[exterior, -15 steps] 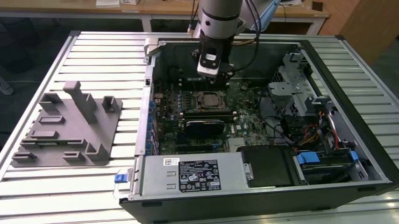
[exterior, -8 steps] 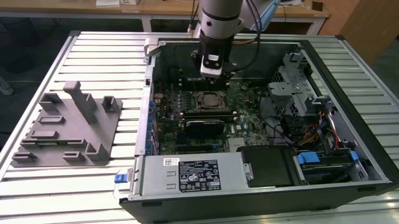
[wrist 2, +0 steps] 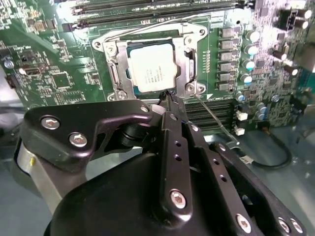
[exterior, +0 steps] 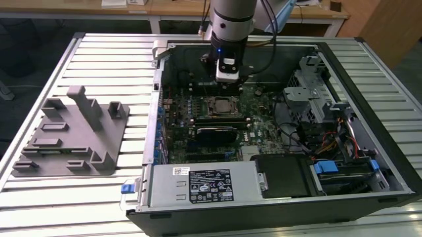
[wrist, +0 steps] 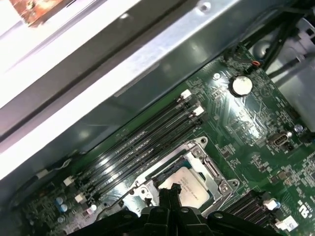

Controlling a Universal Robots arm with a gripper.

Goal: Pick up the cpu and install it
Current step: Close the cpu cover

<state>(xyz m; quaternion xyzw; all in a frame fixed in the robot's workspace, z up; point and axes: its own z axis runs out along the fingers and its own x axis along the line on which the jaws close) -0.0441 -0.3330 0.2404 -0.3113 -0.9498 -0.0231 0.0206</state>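
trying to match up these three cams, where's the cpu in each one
Exterior view: the cpu lies in the socket frame, mid-motherboard inside the open case.
Second wrist view: the cpu is in the frame, just beyond the shut fingers.
First wrist view: the cpu is in the frame, right beside the fingers.
Shared landmark: the metal socket frame around it.

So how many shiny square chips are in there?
1: the cpu lies in the socket frame on the motherboard, close to the fingers. More could hide under other parts.
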